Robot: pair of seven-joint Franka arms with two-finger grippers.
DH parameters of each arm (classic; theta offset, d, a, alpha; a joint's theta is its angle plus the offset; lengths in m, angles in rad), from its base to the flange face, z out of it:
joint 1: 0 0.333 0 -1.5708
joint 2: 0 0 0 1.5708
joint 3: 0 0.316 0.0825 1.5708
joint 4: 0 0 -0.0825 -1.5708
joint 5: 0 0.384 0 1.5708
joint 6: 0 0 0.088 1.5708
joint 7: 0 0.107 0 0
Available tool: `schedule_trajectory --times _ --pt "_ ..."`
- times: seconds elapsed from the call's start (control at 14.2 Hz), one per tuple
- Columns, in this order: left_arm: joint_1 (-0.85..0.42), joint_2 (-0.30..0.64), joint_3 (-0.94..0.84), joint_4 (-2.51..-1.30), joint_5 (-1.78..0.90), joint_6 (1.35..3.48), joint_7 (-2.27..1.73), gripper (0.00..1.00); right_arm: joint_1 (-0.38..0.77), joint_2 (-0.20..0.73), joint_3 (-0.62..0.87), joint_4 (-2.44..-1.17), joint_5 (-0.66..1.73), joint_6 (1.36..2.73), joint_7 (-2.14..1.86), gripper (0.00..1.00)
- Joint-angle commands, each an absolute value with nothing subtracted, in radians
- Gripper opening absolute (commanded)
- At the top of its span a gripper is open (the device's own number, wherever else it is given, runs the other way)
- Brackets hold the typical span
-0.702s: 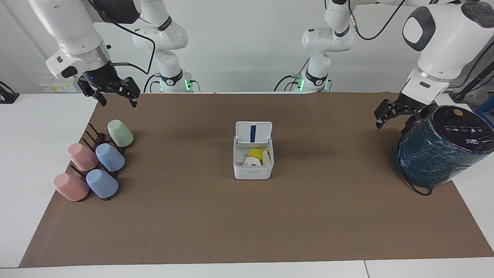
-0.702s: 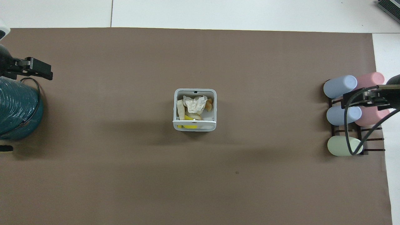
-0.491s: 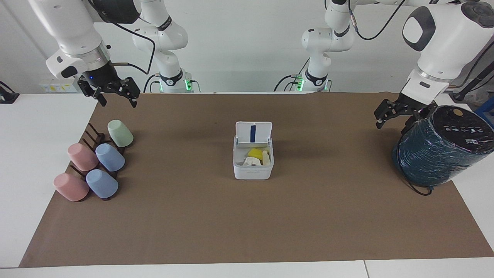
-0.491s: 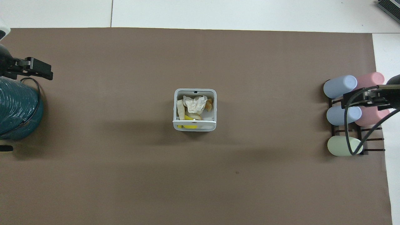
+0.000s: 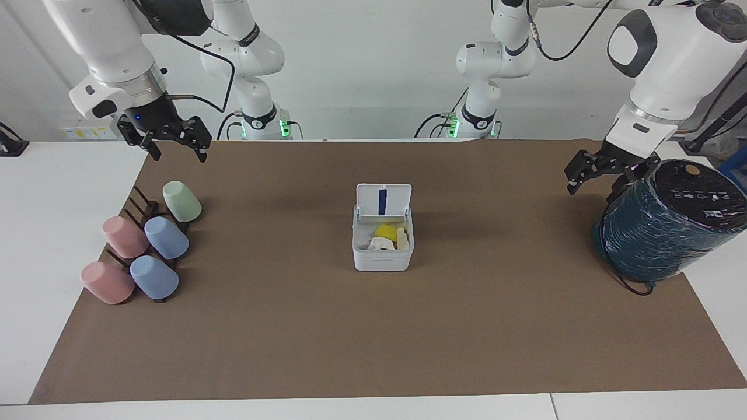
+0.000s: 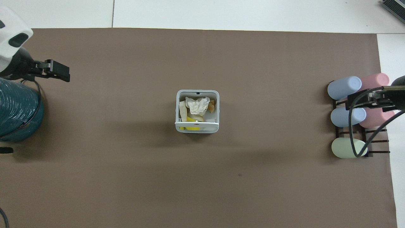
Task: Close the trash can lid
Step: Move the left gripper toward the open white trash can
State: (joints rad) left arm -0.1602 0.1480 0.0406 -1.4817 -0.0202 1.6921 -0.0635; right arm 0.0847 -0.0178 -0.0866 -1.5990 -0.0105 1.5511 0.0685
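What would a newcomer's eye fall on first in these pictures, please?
Probably the small white trash can in the middle of the brown mat, its lid standing open over crumpled rubbish. Next, the pastel cups on a rack at the right arm's end and the big teal cylinder at the left arm's end, with the left gripper raised beside it.

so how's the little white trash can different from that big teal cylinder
The trash can is small, white and square; the teal cylinder is far bigger, round and dark with a black top. The trash can stands upright mid-mat with its lid raised and scraps showing inside; the cylinder stands at the left arm's end, its top closed. The left gripper hangs beside the cylinder; nothing is near the trash can. Both sit on the brown mat.
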Motion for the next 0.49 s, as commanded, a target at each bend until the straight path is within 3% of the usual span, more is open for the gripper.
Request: schedule_trajectory --times 0.0,0.07,0.42 --pt "-0.247 0.046 0.049 -1.661 -0.037 1.799 -0.258 1.00 0.077 -0.037 -0.081 -1.614 0.006 1.545 0.083 1.00" --pt "-0.279 0.026 0.049 -1.702 -0.037 1.824 -0.329 1.00 0.077 -0.037 -0.081 -1.614 0.006 1.545 0.084 1.00" --pt "-0.400 0.002 0.049 -1.747 -0.040 1.830 -0.428 0.35 0.077 -0.037 -0.081 -1.614 0.006 1.545 0.083 1.00"
